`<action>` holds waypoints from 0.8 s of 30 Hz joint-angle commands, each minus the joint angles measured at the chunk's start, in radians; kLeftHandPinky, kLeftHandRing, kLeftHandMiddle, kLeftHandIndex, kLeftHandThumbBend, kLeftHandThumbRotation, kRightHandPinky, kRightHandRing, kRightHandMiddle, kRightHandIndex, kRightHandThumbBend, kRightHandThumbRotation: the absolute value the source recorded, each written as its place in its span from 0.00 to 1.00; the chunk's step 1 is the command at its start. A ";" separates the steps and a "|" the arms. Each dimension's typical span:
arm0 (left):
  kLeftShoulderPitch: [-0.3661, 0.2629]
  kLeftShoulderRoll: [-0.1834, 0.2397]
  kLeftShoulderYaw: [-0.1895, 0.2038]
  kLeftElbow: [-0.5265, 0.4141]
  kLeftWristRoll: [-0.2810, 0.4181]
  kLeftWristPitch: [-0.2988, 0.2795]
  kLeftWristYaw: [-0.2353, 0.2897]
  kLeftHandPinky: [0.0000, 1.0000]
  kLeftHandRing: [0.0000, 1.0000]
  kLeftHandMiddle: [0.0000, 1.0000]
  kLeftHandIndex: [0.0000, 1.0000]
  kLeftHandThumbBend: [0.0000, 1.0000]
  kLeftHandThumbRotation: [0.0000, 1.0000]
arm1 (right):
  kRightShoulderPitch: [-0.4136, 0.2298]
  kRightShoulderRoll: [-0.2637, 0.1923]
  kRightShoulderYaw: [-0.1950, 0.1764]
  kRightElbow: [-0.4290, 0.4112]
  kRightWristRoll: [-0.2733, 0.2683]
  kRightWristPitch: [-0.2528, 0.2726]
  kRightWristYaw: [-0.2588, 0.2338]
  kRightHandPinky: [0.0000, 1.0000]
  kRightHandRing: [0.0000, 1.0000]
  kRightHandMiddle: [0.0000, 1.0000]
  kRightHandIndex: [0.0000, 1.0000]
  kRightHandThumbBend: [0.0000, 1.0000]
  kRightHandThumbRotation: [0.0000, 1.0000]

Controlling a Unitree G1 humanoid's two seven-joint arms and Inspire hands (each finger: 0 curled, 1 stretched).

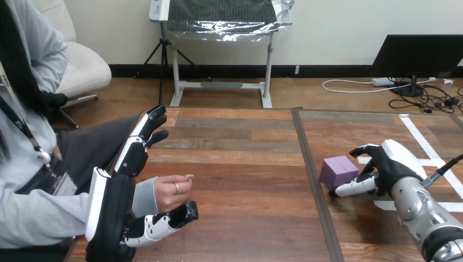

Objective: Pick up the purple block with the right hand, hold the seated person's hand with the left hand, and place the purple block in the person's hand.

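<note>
Worked over a wooden counter [240, 180]. Had the left hand [117, 204] at eight o'clock, fingers [146, 130] straight and pointing toward twelve, thumb stretched out below, gripping nothing. Had the right hand [390, 162] at four o'clock, fingers [364, 150] half-curled and apart, clamped on nothing visible. Saw the person's hand [170, 191] loosely curled at the left palm's three o'clock, just above the thumb; could not tell contact. Found the purple block [338, 170] flat on the counter at the right hand's nine o'clock, just beside thumb and fingertips. Judged the pickup in hand: called for closing squarely on opposite faces, then lifting straight before swinging toward nine.
</note>
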State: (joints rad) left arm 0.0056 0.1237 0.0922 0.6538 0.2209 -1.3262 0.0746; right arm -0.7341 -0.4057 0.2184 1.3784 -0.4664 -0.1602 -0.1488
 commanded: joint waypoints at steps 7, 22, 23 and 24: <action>-0.050 0.008 -0.003 -0.019 -0.006 -0.007 0.001 0.82 0.90 0.92 0.90 1.00 0.71 | -0.082 0.017 0.014 -0.035 -0.010 -0.003 0.001 0.54 0.64 0.68 0.84 1.00 0.22; -0.049 0.009 -0.004 -0.022 -0.010 -0.007 -0.001 0.83 0.90 0.93 0.90 1.00 0.71 | -0.084 0.033 0.010 -0.038 -0.002 -0.007 -0.006 0.49 0.59 0.61 0.85 0.98 0.21; -0.049 0.009 -0.003 -0.022 -0.008 -0.008 0.000 0.83 0.90 0.93 0.90 1.00 0.71 | -0.084 0.033 0.013 -0.038 -0.006 -0.010 -0.010 0.49 0.59 0.60 0.85 0.98 0.21; -0.049 0.009 -0.003 -0.022 -0.007 -0.008 0.000 0.83 0.90 0.93 0.90 1.00 0.71 | -0.084 0.033 0.016 -0.039 -0.008 -0.012 -0.013 0.48 0.58 0.60 0.84 0.98 0.21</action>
State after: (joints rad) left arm 0.0055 0.1251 0.0931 0.6538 0.2217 -1.3262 0.0736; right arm -0.7368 -0.3909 0.2275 1.3781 -0.4708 -0.1587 -0.1452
